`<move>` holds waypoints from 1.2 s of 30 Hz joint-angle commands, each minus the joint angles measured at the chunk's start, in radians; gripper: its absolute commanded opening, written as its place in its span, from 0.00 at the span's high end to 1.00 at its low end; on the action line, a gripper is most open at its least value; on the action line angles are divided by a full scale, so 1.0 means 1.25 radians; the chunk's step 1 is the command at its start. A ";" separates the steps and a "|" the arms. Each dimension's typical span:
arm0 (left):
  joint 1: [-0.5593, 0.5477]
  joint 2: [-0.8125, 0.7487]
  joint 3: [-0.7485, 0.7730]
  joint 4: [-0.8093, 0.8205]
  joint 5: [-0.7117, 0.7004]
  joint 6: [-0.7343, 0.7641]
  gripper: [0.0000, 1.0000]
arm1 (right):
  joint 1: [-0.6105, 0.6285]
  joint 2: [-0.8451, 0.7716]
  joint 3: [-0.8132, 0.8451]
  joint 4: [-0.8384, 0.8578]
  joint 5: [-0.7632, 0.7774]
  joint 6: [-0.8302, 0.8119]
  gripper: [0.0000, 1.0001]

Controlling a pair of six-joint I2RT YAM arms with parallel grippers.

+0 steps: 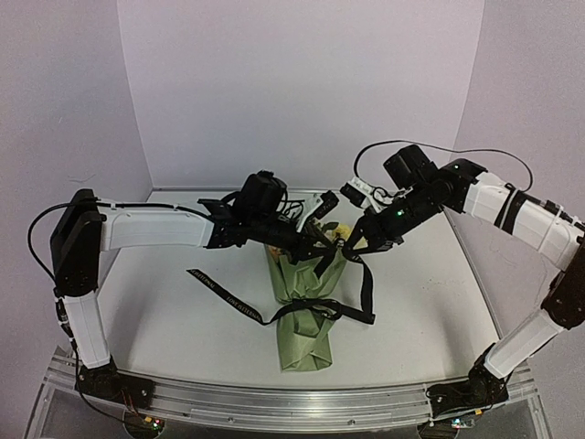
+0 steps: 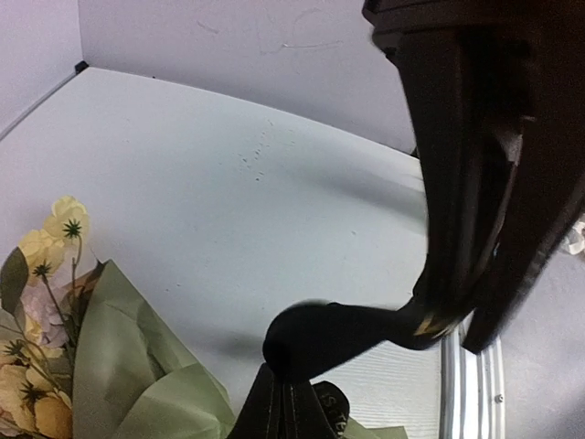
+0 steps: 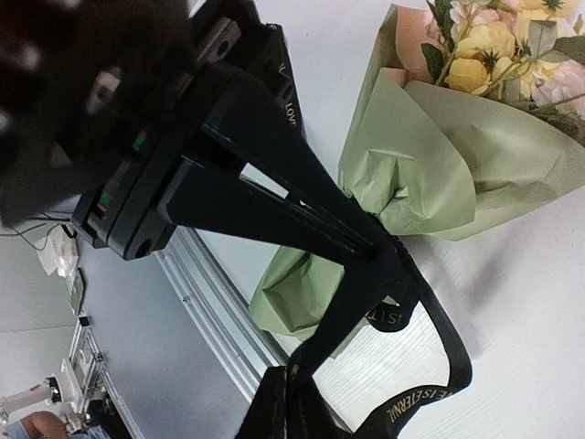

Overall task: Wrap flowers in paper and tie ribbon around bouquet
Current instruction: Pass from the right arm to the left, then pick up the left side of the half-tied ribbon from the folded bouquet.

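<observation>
Black lettered ribbon (image 3: 416, 404) looped beside olive paper (image 3: 430, 155), yellow flowers (image 3: 489, 41) inside

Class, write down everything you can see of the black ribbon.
The ribbon is long, narrow, black and cloth-like, with small pale lettering. It circles the waist of the bouquet, over the olive paper. One tail lies flat on the table to the left. Another strand climbs on the right to the right gripper, whose jaws look slightly open. The left gripper pinches the ribbon beside the right gripper.
</observation>
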 commanded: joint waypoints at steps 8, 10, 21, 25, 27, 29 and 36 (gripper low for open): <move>0.015 -0.003 0.021 0.066 -0.214 -0.108 1.00 | 0.010 -0.063 -0.072 0.009 0.190 0.044 0.16; 0.017 -0.001 0.028 0.048 -0.240 -0.119 1.00 | 0.024 -0.082 -0.107 0.015 0.219 0.060 0.15; 0.032 -0.045 0.009 -0.004 -0.325 -0.151 1.00 | 0.097 -0.059 -0.318 0.242 0.290 0.229 0.40; 0.032 -0.089 -0.043 0.004 -0.323 -0.159 1.00 | 0.108 -0.009 -0.333 0.304 0.320 0.269 0.53; 0.032 -0.107 -0.062 0.002 -0.330 -0.162 1.00 | 0.114 0.011 -0.336 0.331 0.326 0.283 0.55; 0.032 -0.125 -0.078 -0.002 -0.334 -0.164 1.00 | 0.121 0.031 -0.335 0.351 0.330 0.290 0.55; 0.032 -0.172 -0.126 -0.008 -0.346 -0.169 1.00 | 0.145 0.066 -0.346 0.372 0.348 0.295 0.59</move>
